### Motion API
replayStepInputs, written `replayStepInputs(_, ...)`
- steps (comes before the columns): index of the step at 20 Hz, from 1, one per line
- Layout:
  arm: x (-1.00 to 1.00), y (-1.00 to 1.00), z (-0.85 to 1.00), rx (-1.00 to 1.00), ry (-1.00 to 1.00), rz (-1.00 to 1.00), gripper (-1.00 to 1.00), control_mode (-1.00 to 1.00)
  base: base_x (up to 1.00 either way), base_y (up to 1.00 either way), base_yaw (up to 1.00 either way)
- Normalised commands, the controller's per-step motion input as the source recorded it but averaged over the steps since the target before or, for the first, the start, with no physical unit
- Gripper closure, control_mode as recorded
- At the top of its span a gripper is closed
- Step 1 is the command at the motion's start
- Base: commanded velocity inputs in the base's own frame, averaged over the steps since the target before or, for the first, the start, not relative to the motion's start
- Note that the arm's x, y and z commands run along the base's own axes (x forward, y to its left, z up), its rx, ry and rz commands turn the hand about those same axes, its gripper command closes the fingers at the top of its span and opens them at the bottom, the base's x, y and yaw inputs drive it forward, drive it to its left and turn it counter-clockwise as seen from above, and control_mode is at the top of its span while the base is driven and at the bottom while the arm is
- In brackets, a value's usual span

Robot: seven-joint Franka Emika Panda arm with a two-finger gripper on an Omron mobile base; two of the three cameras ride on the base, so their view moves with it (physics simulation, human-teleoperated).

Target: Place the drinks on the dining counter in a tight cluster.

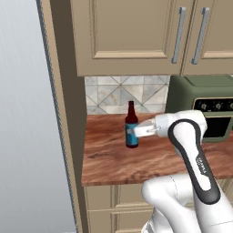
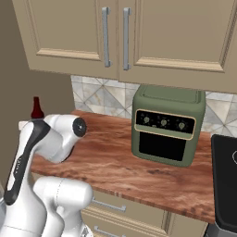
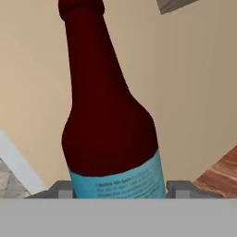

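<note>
Clearly we are at the slim dark-brown glass bottle with the blue label (image 1: 131, 129), which stands upright on the shorter reddish wood-grain counter (image 1: 113, 161) below the beige wall cabinets (image 1: 132, 32), left of the olive-green countertop oven (image 2: 166, 125). We judge it rigid, smooth, fairly light and top-heavy, so the labelled body is the place to hold, not the neck. Our white arm reaches forward with the wrist level, and the two-finger gripper (image 1: 135, 132) sits at the label. Its finger tips (image 3: 61, 189) flank the bottle closely; whether they press it we cannot tell.
</note>
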Motion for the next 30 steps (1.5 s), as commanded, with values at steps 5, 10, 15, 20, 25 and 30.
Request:
replayStepInputs(5,-0.33,-0.12,0.41,0.00,-0.15,0.00,1.00,-1.00,0.00,0.00,0.00)
replayStepInputs(10,-0.28,0.03,0.02,-0.03,-0.18,0.00,1.00,-1.00,0.00,0.00,0.00)
replayStepInputs(15,-0.01,0.00,0.00,0.00,0.00,0.00,1.00,-1.00,0.00,0.00,0.00)
replayStepInputs(20,0.00,0.00,0.00,0.00,0.00,0.00,1.00,1.00,-0.68,0.00,-0.15)
replayStepInputs(25,0.00,0.00,0.00,0.00,0.00,0.00,1.00,1.00,-1.00,-0.23,-0.04)
replayStepInputs(30,0.00,0.00,0.00,0.00,0.00,0.00,1.00,1.00,-1.00,-0.11,0.39)
